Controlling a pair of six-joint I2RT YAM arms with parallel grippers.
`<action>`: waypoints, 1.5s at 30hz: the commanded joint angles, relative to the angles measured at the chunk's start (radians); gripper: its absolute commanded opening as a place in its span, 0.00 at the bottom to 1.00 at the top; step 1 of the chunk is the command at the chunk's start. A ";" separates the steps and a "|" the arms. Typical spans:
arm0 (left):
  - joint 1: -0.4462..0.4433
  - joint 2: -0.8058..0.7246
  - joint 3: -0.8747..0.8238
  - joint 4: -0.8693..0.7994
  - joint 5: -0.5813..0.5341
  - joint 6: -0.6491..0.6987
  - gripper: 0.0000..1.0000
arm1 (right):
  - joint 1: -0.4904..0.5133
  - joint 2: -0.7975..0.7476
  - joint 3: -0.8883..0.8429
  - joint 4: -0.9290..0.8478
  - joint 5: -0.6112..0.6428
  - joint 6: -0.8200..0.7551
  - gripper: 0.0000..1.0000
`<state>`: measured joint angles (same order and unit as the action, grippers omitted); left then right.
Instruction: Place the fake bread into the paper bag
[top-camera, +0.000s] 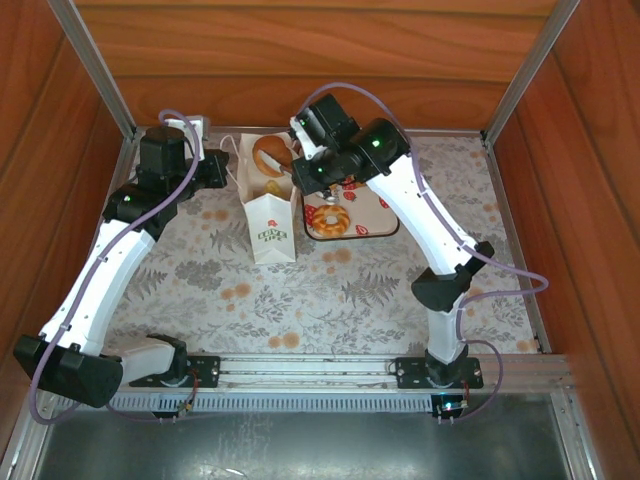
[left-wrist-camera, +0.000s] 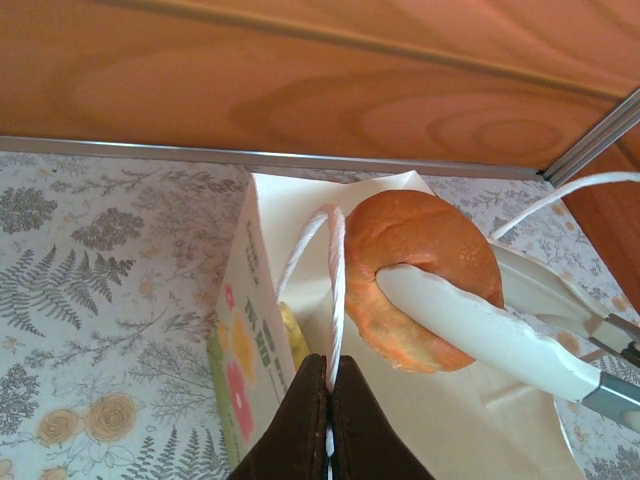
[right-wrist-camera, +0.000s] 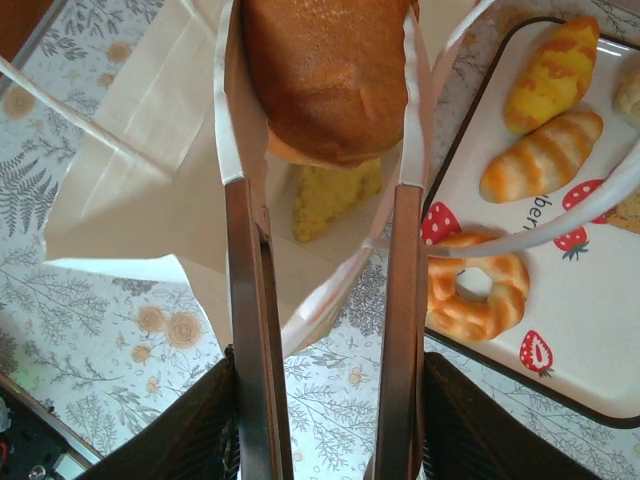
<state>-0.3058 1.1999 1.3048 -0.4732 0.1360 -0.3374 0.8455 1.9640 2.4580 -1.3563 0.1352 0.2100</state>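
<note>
The white paper bag stands upright at the back of the table, its green logo facing front. My left gripper is shut on the bag's white cord handle, beside the bag. My right gripper is opening around a round brown bun, one piece of the fake bread. The bun hangs just above the bag's open mouth, with a white finger across the bun. A yellow piece lies inside the bag.
A strawberry-print tray sits right of the bag with a ring donut and two striped croissants. In the top view the tray and donut are under the right arm. Wooden walls close the back and sides.
</note>
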 joint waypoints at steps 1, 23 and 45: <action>0.007 -0.017 -0.006 -0.008 0.000 0.006 0.00 | 0.008 0.006 -0.005 -0.015 0.027 -0.025 0.46; 0.007 -0.024 -0.015 -0.008 0.003 0.004 0.00 | 0.026 -0.043 -0.077 0.048 -0.049 -0.075 0.51; 0.007 -0.023 -0.015 -0.008 0.007 0.000 0.00 | 0.032 -0.063 -0.077 0.062 0.008 -0.093 0.64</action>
<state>-0.3058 1.1965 1.2949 -0.4732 0.1364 -0.3370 0.8665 1.9255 2.3814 -1.3003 0.1265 0.1215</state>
